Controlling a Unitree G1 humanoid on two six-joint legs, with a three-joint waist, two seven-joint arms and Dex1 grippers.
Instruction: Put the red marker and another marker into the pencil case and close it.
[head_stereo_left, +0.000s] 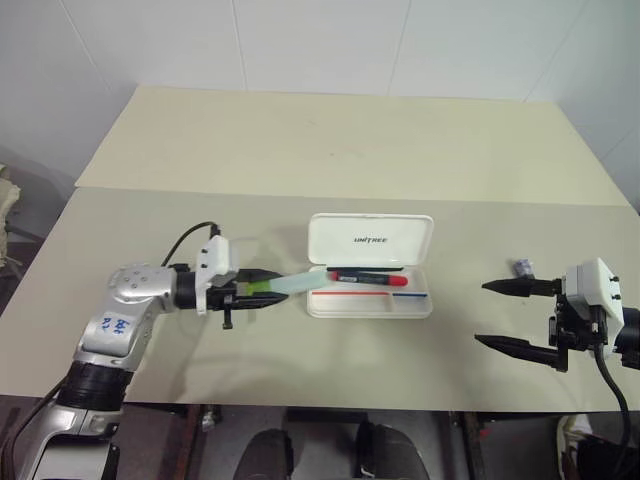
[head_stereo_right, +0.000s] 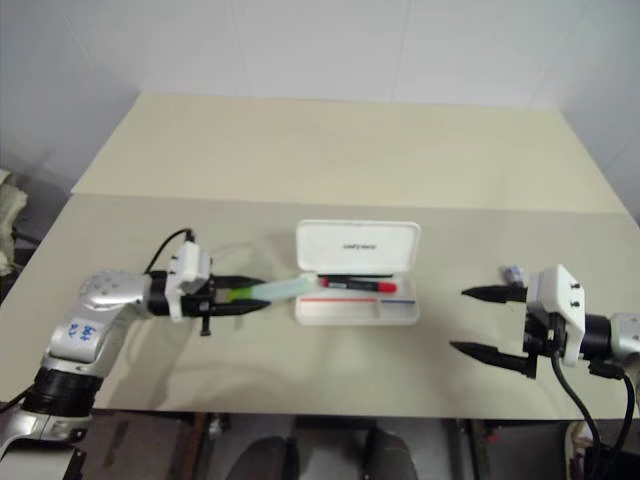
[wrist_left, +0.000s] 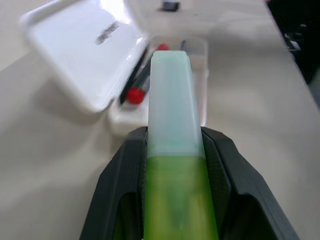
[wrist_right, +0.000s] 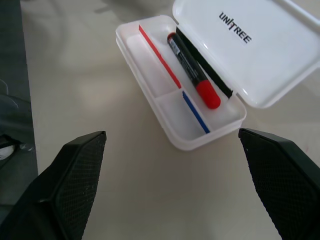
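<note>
slim black marker with red cap already in far part of tray of open flat white plastic pencil case, mid-table. left gripper clamped on chunky translucent light-green highlighter, tip at case's left end. right gripper spread wide, empty, right of case. left: drop highlighter, shut lid. beige tabletop, white wall behind.

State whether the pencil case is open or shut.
Open: the pencil case has its lid raised, and the red marker lies in its tray.
</note>
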